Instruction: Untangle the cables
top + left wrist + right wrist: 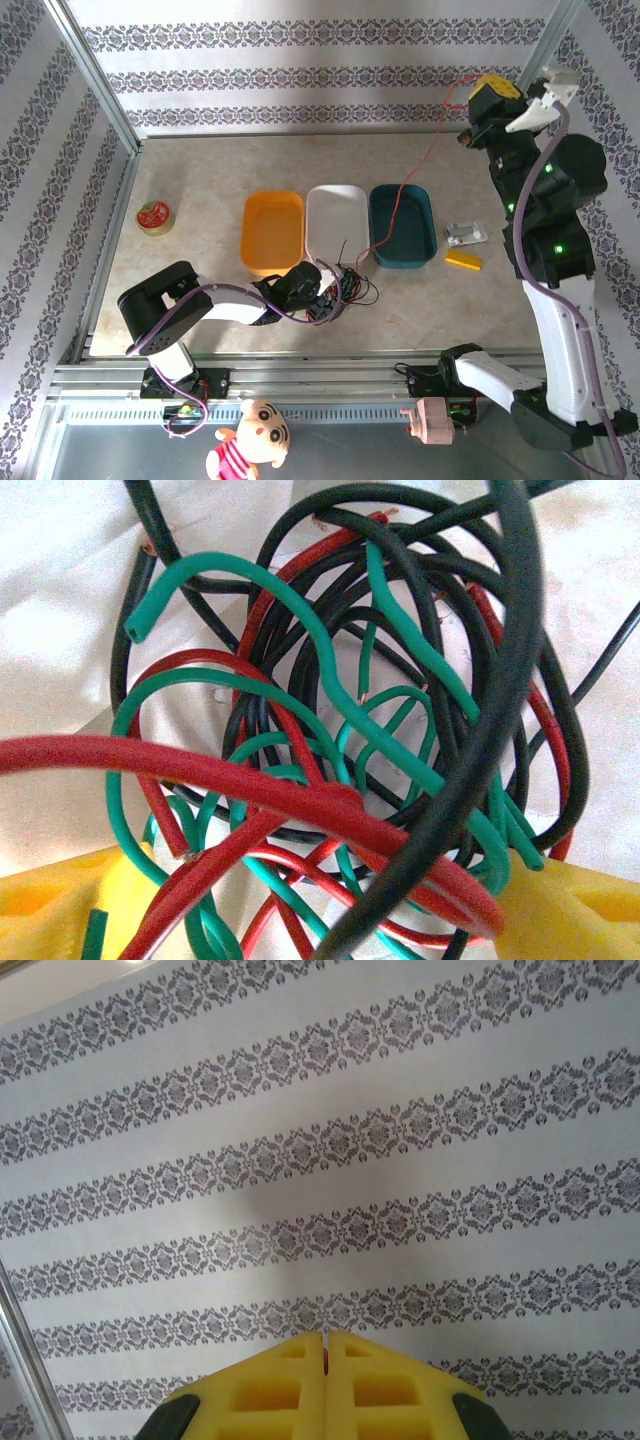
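A tangle of red, green and black cables (350, 285) lies on the table in front of the white tray (336, 225). My left gripper (325, 298) reaches low into it. In the left wrist view the cables (350, 710) loop close to the lens, and the left gripper (320, 920) stands open with its yellow fingers (60, 905) on either side of the strands. My right gripper (485, 88) is raised high at the back right, shut on a red cable (432, 150) that slopes down over the teal tray (425, 225) to the tangle. A red sliver shows between the closed right gripper (325, 1345) fingers.
An orange tray (272, 232) stands left of the white one. A red tin (154, 217) sits at the far left. A yellow block (463, 260) and a small clear packet (466, 235) lie right of the teal tray. Patterned walls enclose the table.
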